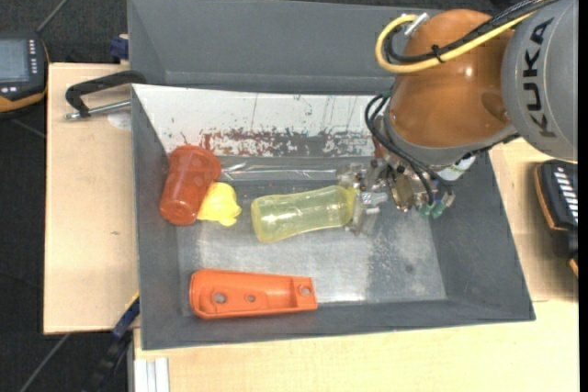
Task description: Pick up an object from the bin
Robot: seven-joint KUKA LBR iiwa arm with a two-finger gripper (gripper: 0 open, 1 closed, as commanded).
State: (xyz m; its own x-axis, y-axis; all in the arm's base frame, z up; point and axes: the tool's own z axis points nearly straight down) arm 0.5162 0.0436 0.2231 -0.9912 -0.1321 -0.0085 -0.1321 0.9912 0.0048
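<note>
Wrist cover: the arm's orange cover [446,78], wound with yellow and black cable, stands highest over the right half of the bin [276,32].
Pincer: the pincer [367,200] sits low, at the right end of a pale yellow-green see-through bottle [299,214]. Whether it is released or clenched cannot be told, and nothing can be seen held in it.
Task's thing: the bottle lies on its side mid-bin, long axis left to right, its narrow end toward the pincer.
Step in hand: by my reading, closing on the bottle's near end before a lift.
Doing it well: a round, smooth body is likely to roll or squirt out, so the grip should straddle the bottle across its width and sit low on it. Held at one end, it would probably droop. A hold nearer the middle looks safer.
Neighbours: a small yellow lump [220,205] lies just beside the bottle's far end, touching a red cup [188,184] tipped on its side. A flat orange handle-like piece [250,293] lies well apart, along the front wall.
Bin floor: bare grey metal [404,262], scuffed and flat, with reddish marks along the foot of the back wall. It looks slick enough to let things slide.
Room: open floor lies to the right and front of the pincer. The sloping walls stand clear of it, so a straight lift looks unobstructed.
</note>
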